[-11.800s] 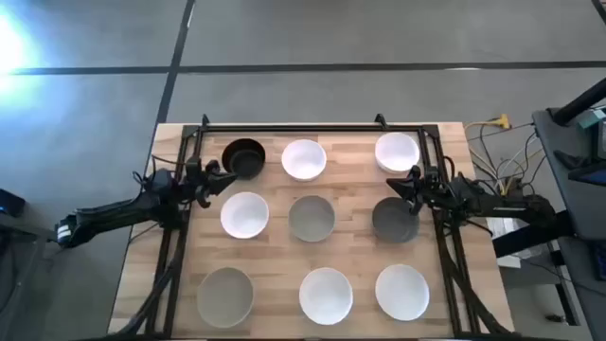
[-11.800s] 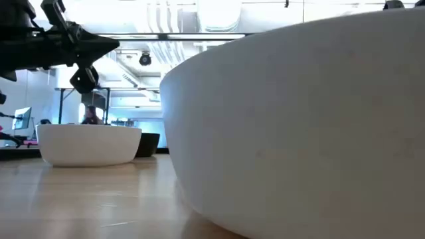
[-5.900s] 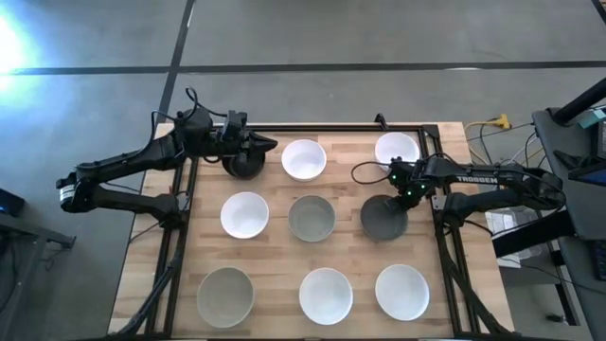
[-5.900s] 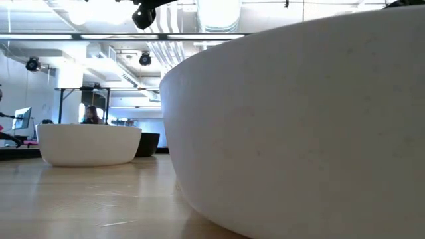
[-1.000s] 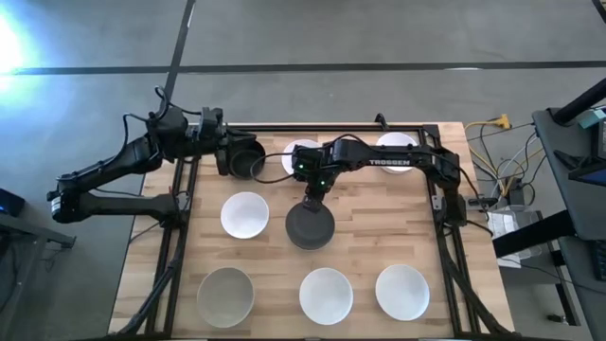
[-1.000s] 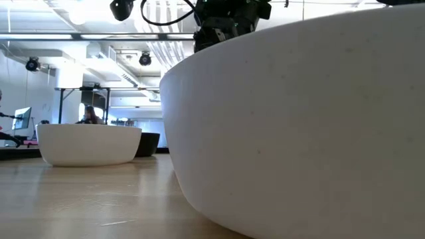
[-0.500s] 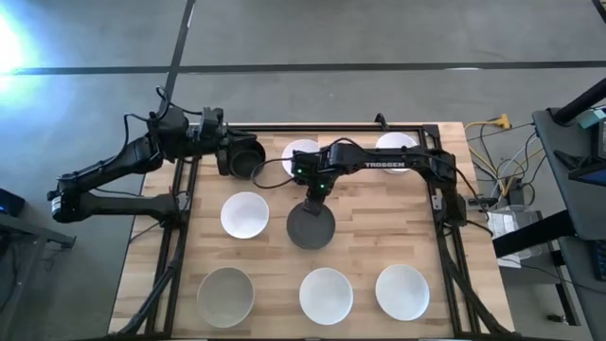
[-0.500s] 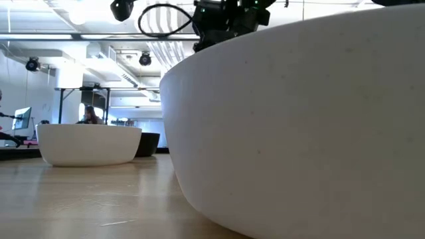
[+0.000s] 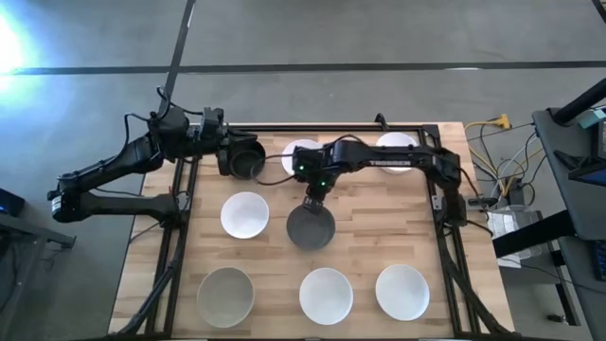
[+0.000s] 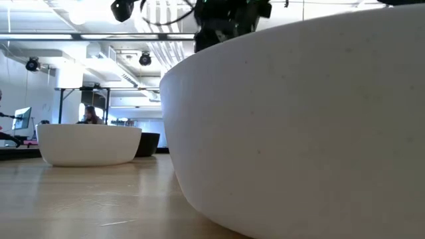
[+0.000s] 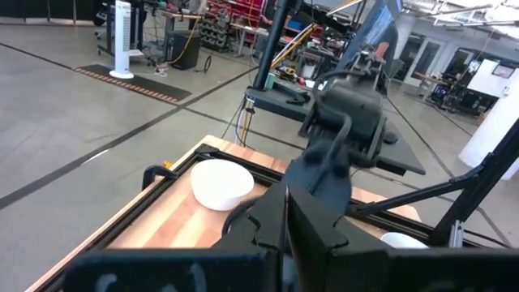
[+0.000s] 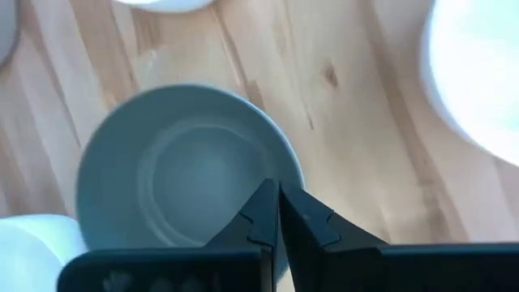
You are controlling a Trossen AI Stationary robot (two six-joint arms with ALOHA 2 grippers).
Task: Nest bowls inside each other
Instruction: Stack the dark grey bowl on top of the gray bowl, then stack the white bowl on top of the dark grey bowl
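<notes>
Nesting is mid-step: the right gripper [image 9: 313,193], fingers pinched on its far rim, holds the dark grey round bowl [image 9: 311,226] over the table's [image 9: 360,256] centre, where it appears seated in another bowl. Next, I judge, release and lift clear. At the far left, the left gripper [image 9: 227,154] is high above the smooth black bowl [image 9: 245,157]; its fingers look closed. White lettering on the right arm reads TROSSEN.
</notes>
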